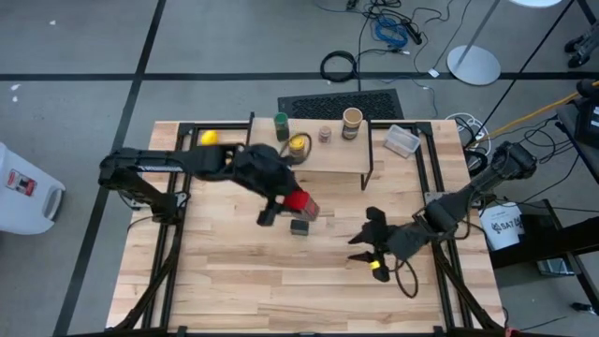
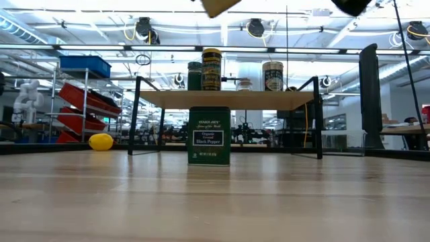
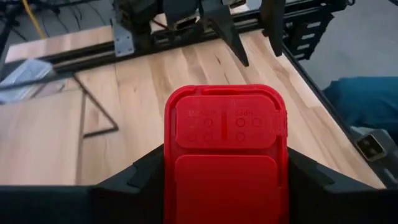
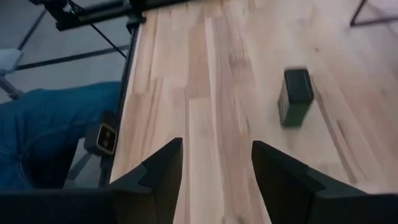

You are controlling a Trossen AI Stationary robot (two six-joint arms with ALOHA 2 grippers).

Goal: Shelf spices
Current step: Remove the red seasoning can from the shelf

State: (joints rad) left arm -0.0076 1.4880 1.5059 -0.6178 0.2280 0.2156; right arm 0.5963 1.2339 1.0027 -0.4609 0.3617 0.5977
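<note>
Spices: we count four jars on the light wooden shelf (image 1: 328, 154); our left gripper (image 3: 227, 180) clasps the red square tin (image 3: 225, 152); the dark green box (image 1: 299, 226) waits on the table; right gripper (image 4: 214, 171) hangs empty.

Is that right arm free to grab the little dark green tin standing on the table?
Probably yes. The right hand is open and empty, and only bare wood lies between it and the dark green tin.
</note>
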